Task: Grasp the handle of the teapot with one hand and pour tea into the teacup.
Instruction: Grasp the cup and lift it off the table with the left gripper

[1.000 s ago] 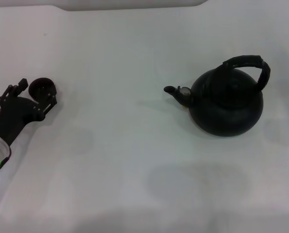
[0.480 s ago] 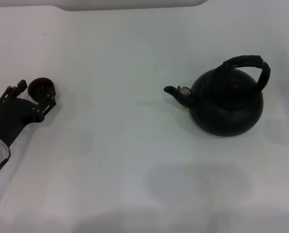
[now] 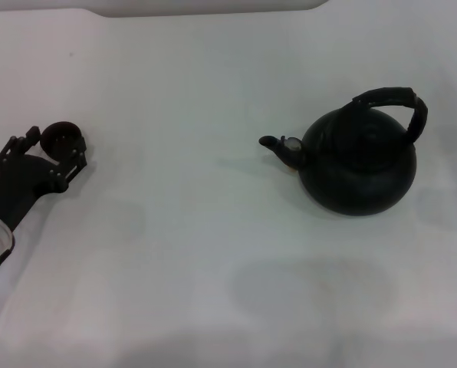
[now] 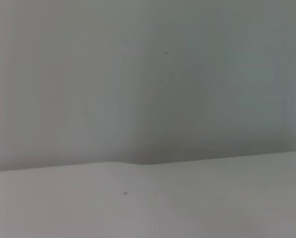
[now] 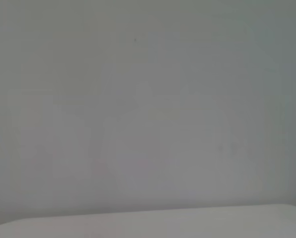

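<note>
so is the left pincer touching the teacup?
Cannot tell. In the head view the left pincer straddles the teacup, dark on dark, with no clear gap or contact.

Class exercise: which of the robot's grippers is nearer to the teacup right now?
Left. The left gripper sits right at the teacup, its fingers on either side of it, at the table's left. The right gripper shows in no view, so its distance cannot be judged.

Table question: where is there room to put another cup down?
The widest bare patch of the table lies between the teacup on the left and the teapot on the right. The near strip before both is bare too. It is crowded only where the left gripper surrounds the teacup.
</note>
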You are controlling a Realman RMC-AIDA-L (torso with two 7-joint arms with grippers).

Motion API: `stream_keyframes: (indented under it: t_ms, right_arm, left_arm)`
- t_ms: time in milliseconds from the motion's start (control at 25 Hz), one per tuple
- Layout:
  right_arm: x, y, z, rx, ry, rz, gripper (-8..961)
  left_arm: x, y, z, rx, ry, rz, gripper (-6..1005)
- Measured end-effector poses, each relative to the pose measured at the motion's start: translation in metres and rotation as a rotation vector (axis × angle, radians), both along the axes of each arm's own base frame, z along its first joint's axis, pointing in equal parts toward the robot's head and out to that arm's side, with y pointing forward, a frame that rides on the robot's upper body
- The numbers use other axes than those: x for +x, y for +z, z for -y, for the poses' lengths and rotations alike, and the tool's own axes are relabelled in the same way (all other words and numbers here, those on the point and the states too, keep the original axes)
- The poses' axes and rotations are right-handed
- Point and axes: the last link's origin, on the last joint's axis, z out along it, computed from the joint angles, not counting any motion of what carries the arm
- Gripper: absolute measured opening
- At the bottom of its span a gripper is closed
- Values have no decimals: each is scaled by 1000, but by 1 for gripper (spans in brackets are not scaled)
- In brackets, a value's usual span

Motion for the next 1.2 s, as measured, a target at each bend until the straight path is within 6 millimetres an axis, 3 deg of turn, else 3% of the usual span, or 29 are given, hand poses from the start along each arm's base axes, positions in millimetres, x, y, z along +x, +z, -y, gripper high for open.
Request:
stream_keyframes:
  t_ms: [920,1200]
  right_arm:
    - [-1,0,-1,2,3,1,868]
    - [0,1,-1,2,3,0,868]
  left_arm:
    - [-5,7,-4,37,30,0,797]
    - [-6,8,-4,43,38,-1,862]
